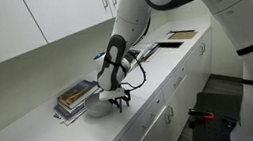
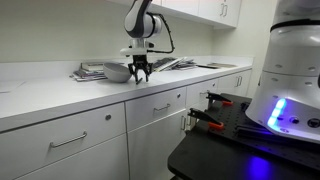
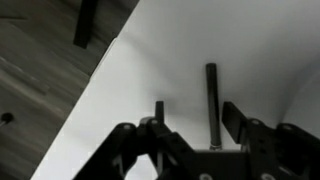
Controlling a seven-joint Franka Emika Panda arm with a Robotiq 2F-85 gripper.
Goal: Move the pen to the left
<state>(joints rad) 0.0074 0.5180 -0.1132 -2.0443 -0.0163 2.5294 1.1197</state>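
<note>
In the wrist view the thin dark pen (image 3: pixel 211 100) lies on the white countertop (image 3: pixel 160 60), pointing away from the camera. It sits between the two fingers of my gripper (image 3: pixel 197 118), nearer the right finger, with gaps on both sides. The gripper is open and low over the counter. In both exterior views the gripper (image 1: pixel 119 102) (image 2: pixel 139 72) points down at the counter near its front edge, beside the small grey bowl (image 1: pixel 96 105) (image 2: pixel 117 71). The pen is too small to make out there.
A stack of books (image 1: pixel 75 96) (image 2: pixel 90 72) lies behind the bowl. Flat papers and a book (image 1: pixel 177 36) lie further along the counter. The counter's front edge (image 3: pixel 85 100) runs close to the gripper, with drawers (image 2: pixel 80 135) below. Wall cabinets (image 1: pixel 67 9) hang above.
</note>
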